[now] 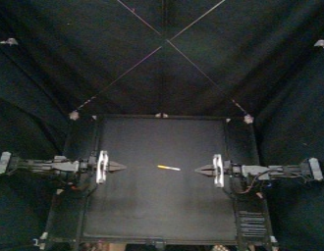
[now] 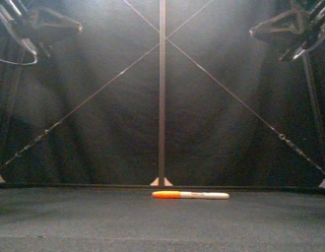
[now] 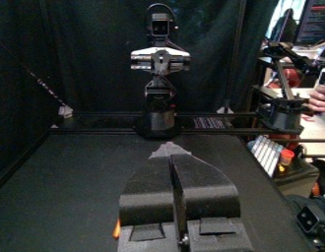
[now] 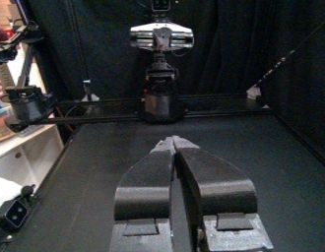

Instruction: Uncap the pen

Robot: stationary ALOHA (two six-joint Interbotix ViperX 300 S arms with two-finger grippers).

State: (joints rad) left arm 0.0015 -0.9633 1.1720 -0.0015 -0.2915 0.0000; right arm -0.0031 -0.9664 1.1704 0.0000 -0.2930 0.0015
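While both sets of jaws are closed, the pen (image 1: 169, 168) lies between them.

Booth dim. Light falls from overhead: pale wash on curtain (image 2: 162, 79), brightest high centre, fading to black at sides and down toward table line. Matte table (image 2: 73, 221) shows dull grey sheen, no hard shadows. Small pen (image 2: 192, 195) is brightest spot on it. From above, everything darker, curtain near black. Wrist views: room past open front brighter than booth; soft sheen along left gripper (image 3: 174, 153) and right gripper (image 4: 173, 148).
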